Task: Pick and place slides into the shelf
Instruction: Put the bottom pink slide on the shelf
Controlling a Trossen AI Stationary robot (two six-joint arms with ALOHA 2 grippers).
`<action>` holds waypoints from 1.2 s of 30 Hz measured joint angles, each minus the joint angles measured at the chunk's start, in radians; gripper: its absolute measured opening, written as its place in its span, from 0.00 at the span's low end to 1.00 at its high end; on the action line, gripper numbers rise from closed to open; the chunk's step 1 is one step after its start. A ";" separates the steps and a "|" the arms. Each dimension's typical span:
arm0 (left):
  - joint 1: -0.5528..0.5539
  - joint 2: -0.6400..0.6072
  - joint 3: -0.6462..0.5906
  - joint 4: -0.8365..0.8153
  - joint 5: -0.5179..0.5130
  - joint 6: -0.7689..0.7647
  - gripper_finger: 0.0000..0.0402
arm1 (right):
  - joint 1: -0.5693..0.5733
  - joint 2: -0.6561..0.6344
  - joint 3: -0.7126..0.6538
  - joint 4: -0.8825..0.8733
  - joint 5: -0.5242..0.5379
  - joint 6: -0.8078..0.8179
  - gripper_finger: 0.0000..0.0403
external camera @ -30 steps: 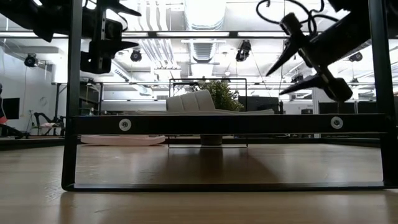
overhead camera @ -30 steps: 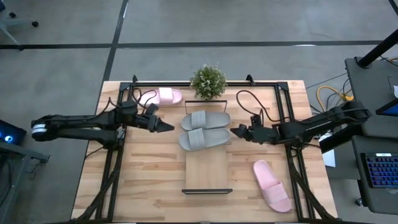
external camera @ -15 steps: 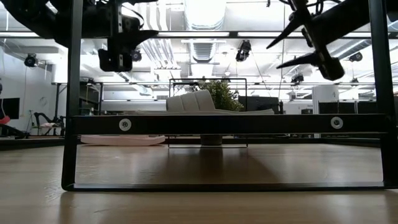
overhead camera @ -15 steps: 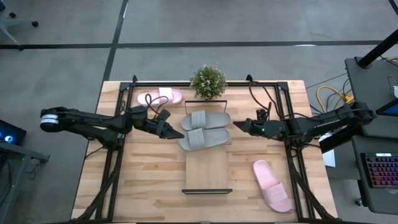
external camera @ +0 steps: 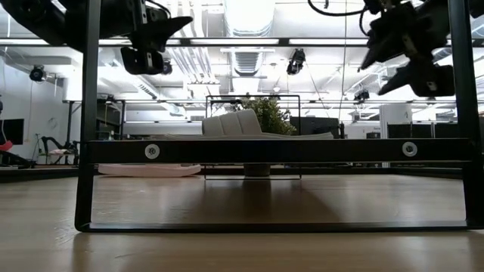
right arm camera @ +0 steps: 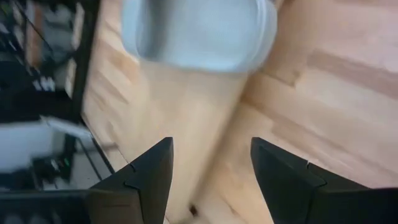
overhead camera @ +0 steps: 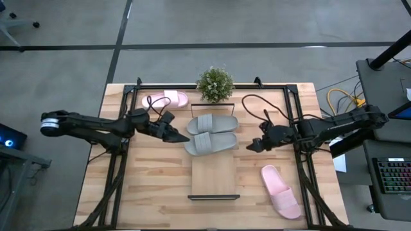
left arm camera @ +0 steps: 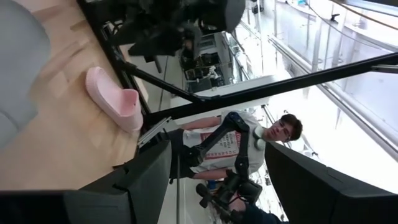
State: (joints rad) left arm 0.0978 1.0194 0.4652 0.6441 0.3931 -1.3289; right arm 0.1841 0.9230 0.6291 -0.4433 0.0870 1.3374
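From above, 2 grey slides (overhead camera: 210, 133) lay side by side across the far end of the shelf (overhead camera: 214, 174), long axes running left to right. One pink slide (overhead camera: 166, 99) sat at the far left of the table (overhead camera: 154, 192), just behind the left gripper (overhead camera: 180, 136), which hung empty with its fingers apart at the grey pair's left edge. The other pink slide (overhead camera: 280, 192) lay near the front right corner, angled, heel toward the shelf; the right gripper (overhead camera: 252, 146), also spread and empty, hovered between it and the grey pair, so I judged each arm nearer its own pink slide. From table height, both grippers hung high above the shelf rail (external camera: 280, 149), with the grey pair (external camera: 233, 124) beyond. The left wrist camera caught the front pink slide (left arm camera: 115, 99) across the table and a person (left arm camera: 273, 134) in the room behind. The right wrist camera showed a grey slide (right arm camera: 199, 31) ahead of its parted fingers (right arm camera: 140, 180).
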 joint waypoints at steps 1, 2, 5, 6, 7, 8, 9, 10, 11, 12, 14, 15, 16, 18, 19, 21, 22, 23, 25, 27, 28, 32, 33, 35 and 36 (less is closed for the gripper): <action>0.000 -0.006 0.000 -0.003 0.000 0.000 0.61 | 0.000 0.000 0.004 -0.018 -0.027 -0.014 0.51; 0.000 -0.007 0.000 0.002 0.000 0.000 0.61 | 0.000 0.000 0.006 -0.033 -0.058 -0.028 0.51; 0.000 -0.007 0.001 -0.003 0.000 0.000 0.61 | 0.002 0.000 0.006 -0.093 -0.160 -0.065 0.51; 0.000 -0.007 0.001 -0.004 0.000 0.000 0.61 | 0.004 0.000 0.006 -0.120 -0.190 -0.075 0.51; 0.000 -0.007 0.001 -0.002 0.000 0.000 0.61 | 0.007 0.000 0.006 -0.147 -0.215 -0.085 0.51; 0.000 -0.005 0.001 0.000 0.000 0.000 0.61 | 0.013 0.000 0.006 -0.172 -0.235 -0.099 0.51; 0.000 -0.005 0.001 -0.001 0.000 0.000 0.61 | 0.019 0.000 0.006 -0.192 -0.255 -0.115 0.51; 0.000 -0.004 0.001 -0.004 0.000 0.000 0.61 | 0.025 0.000 0.006 -0.212 -0.278 -0.128 0.51; 0.000 -0.004 0.001 -0.004 0.000 0.000 0.61 | 0.030 0.000 0.006 -0.233 -0.303 -0.140 0.51; 0.000 -0.004 0.001 -0.003 0.000 0.000 0.61 | 0.034 0.000 0.006 -0.250 -0.326 -0.151 0.51; 0.000 -0.004 0.001 -0.003 0.000 0.000 0.61 | 0.045 0.000 0.006 -0.268 -0.370 -0.174 0.51; -0.001 -0.004 0.001 -0.003 0.000 0.000 0.61 | 0.050 0.000 0.006 -0.271 -0.387 -0.187 0.51; -0.001 -0.004 0.001 -0.003 0.000 -0.001 0.61 | 0.058 0.000 0.006 -0.272 -0.402 -0.201 0.51; -0.001 -0.004 0.001 -0.002 0.000 -0.001 0.61 | 0.074 0.000 0.006 -0.281 -0.428 -0.227 0.51; -0.001 -0.004 0.001 -0.002 0.000 -0.006 0.61 | 0.083 0.000 0.006 -0.288 -0.438 -0.239 0.51; -0.001 -0.004 0.001 -0.002 0.000 -0.025 0.61 | 0.102 0.001 0.006 -0.295 -0.453 -0.250 0.51; -0.001 -0.004 0.001 -0.002 0.000 -0.027 0.61 | 0.113 0.003 0.005 -0.295 -0.460 -0.255 0.51; -0.001 -0.004 0.001 -0.001 0.000 -0.028 0.61 | 0.125 0.004 0.004 -0.300 -0.463 -0.257 0.51; -0.001 -0.005 0.001 0.000 -0.001 -0.029 0.61 | 0.153 0.011 0.001 -0.314 -0.466 -0.270 0.51; -0.001 -0.006 0.001 0.000 -0.002 -0.043 0.61 | 0.183 0.020 -0.008 -0.316 -0.482 -0.276 0.51; -0.001 -0.006 0.001 0.000 -0.002 -0.051 0.61 | 0.198 0.026 -0.014 -0.313 -0.500 -0.277 0.51; 0.000 -0.006 0.001 0.002 -0.005 -0.054 0.61 | 0.265 0.049 -0.046 -0.306 -0.559 -0.270 0.51; 0.000 -0.006 0.001 0.002 -0.006 -0.054 0.61 | 0.280 0.054 -0.053 -0.295 -0.567 -0.264 0.51; 0.000 -0.006 0.001 0.002 -0.010 -0.054 0.61 | 0.308 0.058 -0.069 -0.258 -0.569 -0.249 0.51; 0.000 -0.006 0.001 0.002 -0.015 -0.054 0.61 | 0.320 0.058 -0.078 -0.236 -0.570 -0.238 0.51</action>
State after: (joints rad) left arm 0.0975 1.0134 0.4664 0.6464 0.3784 -1.3830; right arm 0.5038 0.9811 0.5509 -0.6794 -0.4827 1.0999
